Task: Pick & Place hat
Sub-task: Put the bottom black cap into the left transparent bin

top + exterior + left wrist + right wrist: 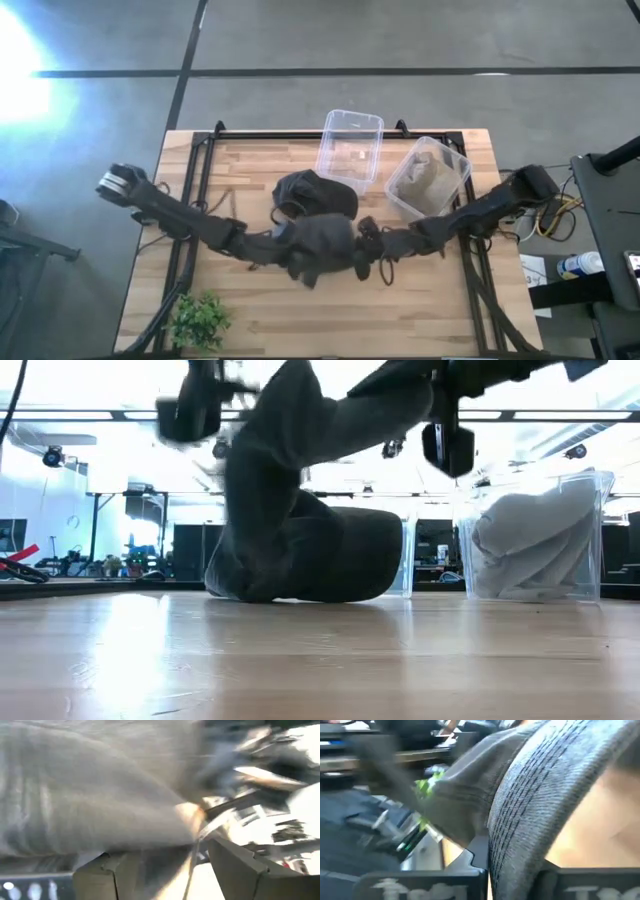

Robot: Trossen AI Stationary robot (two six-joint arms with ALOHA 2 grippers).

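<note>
Dark grey fabric hat (322, 248) hung lifted mid-table, its long axis running left to right, pinched in the right gripper (368, 240). Another dark cap (312, 192) lay just behind; two clear plastic bins (350, 143) stood beyond.

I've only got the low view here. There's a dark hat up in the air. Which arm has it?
Observer: The high view shows both arms meeting at the lifted hat, left gripper just beside it and right gripper holding it.
Operator: Is the right one actually gripping?
Observer: The right wrist view shows the hat's stitched brim running down between its fingers.
Operator: Which bin is free?
Observer: From above, the rear bin looks empty; the right bin holds a beige hat.
</note>
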